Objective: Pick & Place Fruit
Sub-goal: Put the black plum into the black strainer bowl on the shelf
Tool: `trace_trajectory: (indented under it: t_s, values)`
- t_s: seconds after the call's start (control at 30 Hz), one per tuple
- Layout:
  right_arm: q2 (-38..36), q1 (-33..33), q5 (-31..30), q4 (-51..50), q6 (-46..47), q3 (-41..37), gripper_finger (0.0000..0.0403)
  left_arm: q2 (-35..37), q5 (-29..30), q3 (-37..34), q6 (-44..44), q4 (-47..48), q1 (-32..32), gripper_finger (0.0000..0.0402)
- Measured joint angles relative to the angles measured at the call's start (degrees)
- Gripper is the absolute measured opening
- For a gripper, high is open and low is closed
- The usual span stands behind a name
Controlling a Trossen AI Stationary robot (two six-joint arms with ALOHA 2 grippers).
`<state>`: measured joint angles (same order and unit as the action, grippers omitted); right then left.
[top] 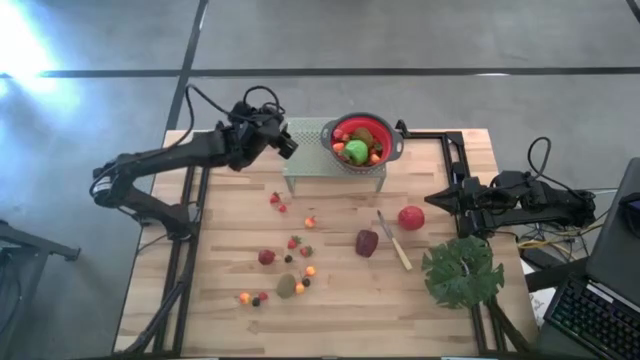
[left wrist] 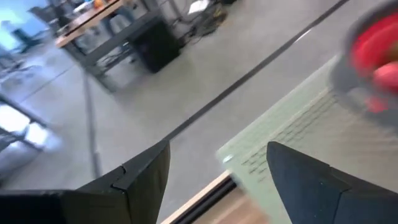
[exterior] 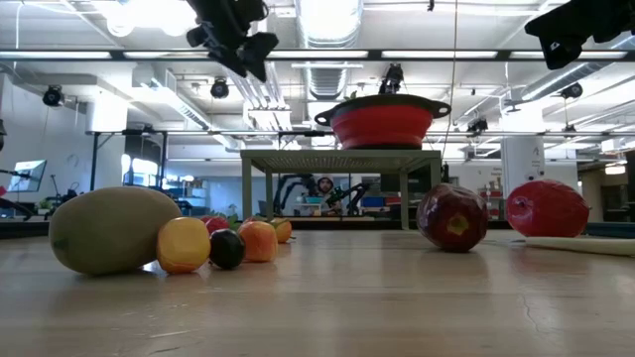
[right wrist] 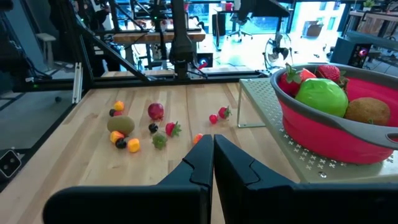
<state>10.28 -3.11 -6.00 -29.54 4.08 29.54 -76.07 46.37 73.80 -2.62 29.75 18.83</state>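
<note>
Your kiwi [exterior: 112, 230] sat nearest in the low view, loose fruit [top: 290, 262] scattered beyond, the bowl [top: 362, 141] already part filled. Your left gripper [top: 285, 140] hung beside the bowl, jaws wide and empty (between picks, I judged); next called for reaching down. Right gripper [top: 436, 199] waited closed. The high and right wrist views showed the bowl's contents.

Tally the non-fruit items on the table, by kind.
Bowl: 1
Stand: 1
Knife: 1
Leaf: 1
Total: 4
</note>
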Motion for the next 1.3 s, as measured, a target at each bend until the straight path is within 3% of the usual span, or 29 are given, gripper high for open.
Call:
trace_trajectory:
  t_s: [0.43, 0.53, 0.7, 0.77, 1.0, 1.23, 1.3]
  values:
    - [-0.01, 0.01, 0.0, 0.0, -0.02, 0.01, 0.0008, 0.26, 1.55, -0.08, -1.22, 8.86, 11.09, 0.0273]
    - [0.0, 0.02, 0.0, 0.0, -0.02, 0.01, 0.0008, 0.24, 3.17, -0.03, 3.38, 7.58, 14.17, 0.0273]
    - [-0.01, 0.01, 0.0, 0.0, -0.02, 0.01, 0.0008, 0.03, 10.24, 0.0, 4.71, 7.58, 17.48, 0.0275]
    - [0.0, 0.02, 0.0, 0.0, -0.02, 0.01, 0.0008, -0.5, 10.24, 0.09, 4.66, 7.52, 18.86, 0.0282]
    - [-0.01, 0.0, 0.0, 0.0, -0.02, 0.01, 0.0008, -3.9, 5.51, 0.11, -1.7, 10.05, 24.11, 0.0319]
    - [-0.01, 0.01, 0.0, 0.0, -0.02, 0.02, 0.0008, -5.02, -11.6, 0.11, -9.98, 18.01, 27.93, 0.0326]
    - [0.0, 0.01, 0.0, 0.0, -0.02, 0.0, 0.0008, -5.05, -13.37, 0.09, -12.51, 20.22, 28.94, 0.0326]
